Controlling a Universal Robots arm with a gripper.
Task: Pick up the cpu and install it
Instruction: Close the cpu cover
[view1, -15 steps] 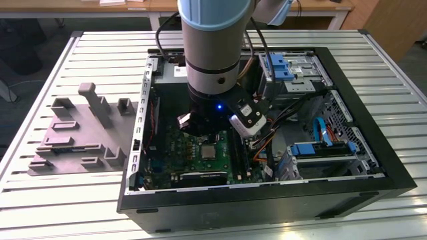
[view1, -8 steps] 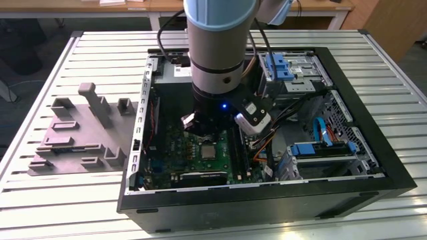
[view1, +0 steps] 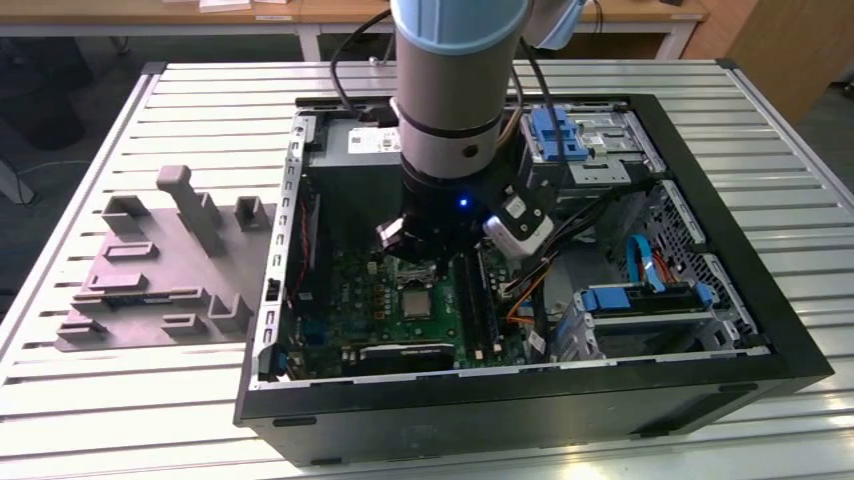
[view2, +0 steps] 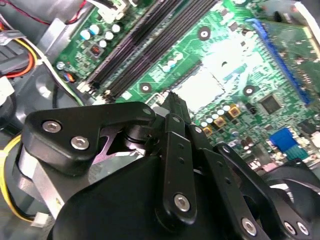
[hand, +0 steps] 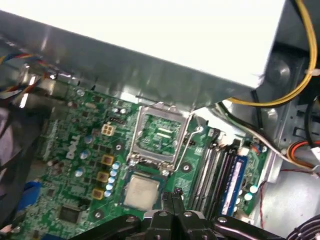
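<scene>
Here the open computer case (view1: 747, 330) lies on the slatted counter (view1: 160, 400), and the arm (view1: 454, 90) reaches down into it. The tool (hand: 172, 196) hangs low over the green board (view1: 400, 320). In the first wrist view its black fingers (hand: 166, 200) are pressed together with nothing between them. The cpu (hand: 141, 192) sits flat in its socket on the board, just beside the fingertips. The metal socket frame (hand: 157, 134) stands flipped up next to it. Long dark memory slots (hand: 215, 175) run close by.
</scene>
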